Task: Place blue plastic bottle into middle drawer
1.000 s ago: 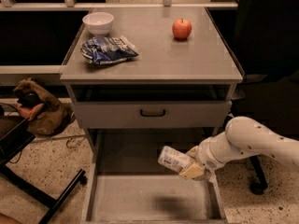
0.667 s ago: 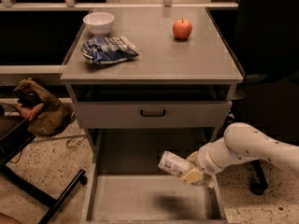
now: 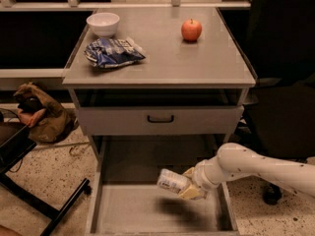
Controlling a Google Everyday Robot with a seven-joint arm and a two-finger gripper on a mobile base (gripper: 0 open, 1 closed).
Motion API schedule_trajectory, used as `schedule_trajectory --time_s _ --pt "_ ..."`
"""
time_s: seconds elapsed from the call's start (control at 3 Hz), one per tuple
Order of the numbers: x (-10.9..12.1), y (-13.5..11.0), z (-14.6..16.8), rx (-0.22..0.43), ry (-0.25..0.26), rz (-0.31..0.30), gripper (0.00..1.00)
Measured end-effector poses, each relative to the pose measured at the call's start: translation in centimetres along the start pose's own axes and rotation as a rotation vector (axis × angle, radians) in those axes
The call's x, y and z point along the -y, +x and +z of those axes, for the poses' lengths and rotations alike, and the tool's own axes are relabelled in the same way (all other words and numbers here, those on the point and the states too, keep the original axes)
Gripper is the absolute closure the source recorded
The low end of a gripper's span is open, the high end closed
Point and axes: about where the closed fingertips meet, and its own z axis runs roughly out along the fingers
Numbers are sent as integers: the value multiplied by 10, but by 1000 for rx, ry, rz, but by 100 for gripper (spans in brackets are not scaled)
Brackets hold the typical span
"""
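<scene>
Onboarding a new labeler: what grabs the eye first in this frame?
The white arm reaching in from the right, its gripper holding the blue plastic bottle sideways above the open middle drawer, low in the frame. Next, the red apple, white bowl and snack bag on the cabinet top.
</scene>
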Motion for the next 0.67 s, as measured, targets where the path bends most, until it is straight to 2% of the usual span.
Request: schedule_trajectory --time_s 0.33,0.67 --pt "0 -17 53 23 6 -75 100" --pt "0 -17 53 23 6 -75 100"
